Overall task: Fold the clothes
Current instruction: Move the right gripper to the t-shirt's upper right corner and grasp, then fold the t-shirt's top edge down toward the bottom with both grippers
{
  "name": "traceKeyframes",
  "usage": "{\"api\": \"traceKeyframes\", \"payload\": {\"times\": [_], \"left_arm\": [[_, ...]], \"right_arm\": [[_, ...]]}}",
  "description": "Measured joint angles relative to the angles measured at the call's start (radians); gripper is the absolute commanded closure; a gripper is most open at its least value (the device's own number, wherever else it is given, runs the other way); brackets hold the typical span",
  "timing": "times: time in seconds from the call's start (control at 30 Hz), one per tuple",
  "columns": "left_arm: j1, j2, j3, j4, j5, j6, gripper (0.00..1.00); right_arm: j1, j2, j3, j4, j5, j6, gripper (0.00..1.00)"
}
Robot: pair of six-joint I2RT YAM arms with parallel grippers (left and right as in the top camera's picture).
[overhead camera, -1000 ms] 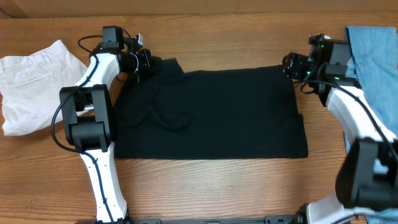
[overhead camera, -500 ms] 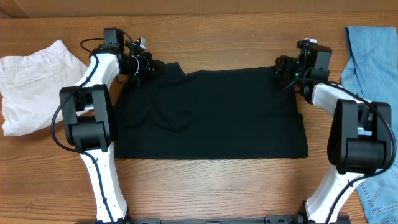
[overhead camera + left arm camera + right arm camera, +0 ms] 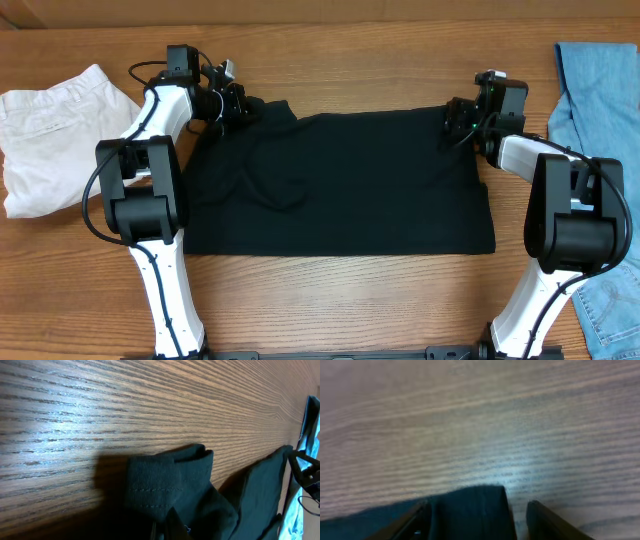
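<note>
The black shirt (image 3: 340,180) lies spread flat on the table (image 3: 330,300). At its far left sleeve, the left gripper (image 3: 238,103) is clamped on the fabric. At its far right corner, the right gripper (image 3: 455,120) straddles the hem, fingers (image 3: 546,521) apart. White trousers (image 3: 50,140) lie left of the shirt and jeans (image 3: 600,90) lie to its right.

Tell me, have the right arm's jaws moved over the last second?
Yes. The right jaws came down to the black shirt's far right corner.
</note>
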Motion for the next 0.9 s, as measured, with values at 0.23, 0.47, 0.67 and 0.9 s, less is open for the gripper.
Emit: {"api": "traceKeyframes", "payload": {"times": [0.23,0.47,0.67,0.9], "left_arm": [[0.0,0.0,0.0,0.0,0.0,0.0,0.96],[0.0,0.0,0.0,0.0,-0.003,0.0,0.96],[0.0,0.0,0.0,0.0,-0.003,0.0,0.96],[0.003,-0.002,0.0,-0.001,0.001,0.0,0.96]], "right_arm": [[0.0,0.0,0.006,-0.027,0.008,-0.006,0.63],[-0.001,0.003,0.006,-0.031,0.011,-0.003,0.88],[-0.005,0.003,0.006,-0.032,0.02,0.0,0.96],[-0.005,0.002,0.006,-0.046,0.029,0.001,0.96]]}}
